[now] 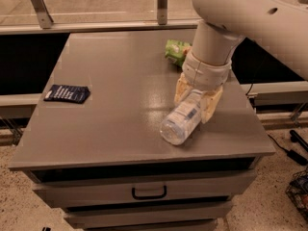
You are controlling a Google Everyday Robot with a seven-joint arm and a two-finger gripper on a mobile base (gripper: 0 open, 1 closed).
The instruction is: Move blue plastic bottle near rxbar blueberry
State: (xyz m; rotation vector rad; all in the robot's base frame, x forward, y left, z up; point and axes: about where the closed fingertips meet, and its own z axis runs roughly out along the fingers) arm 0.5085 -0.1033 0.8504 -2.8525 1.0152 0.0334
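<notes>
The blue plastic bottle point(180, 121) lies on its side on the grey table point(120, 119), right of centre, base toward the front edge. My gripper point(197, 99) is down over its upper, cap end, with one tan finger point(182, 89) on the left of the bottle and the other on the right. The fingers straddle the bottle closely; the cap is hidden by the gripper. The rxbar blueberry point(67, 93) is a dark navy wrapper lying flat near the table's left edge, far to the left of the bottle.
A green snack bag point(176, 51) lies at the back right of the table, partly behind the arm. A drawer with a handle point(148, 193) is below the tabletop. A metal rail runs behind the table.
</notes>
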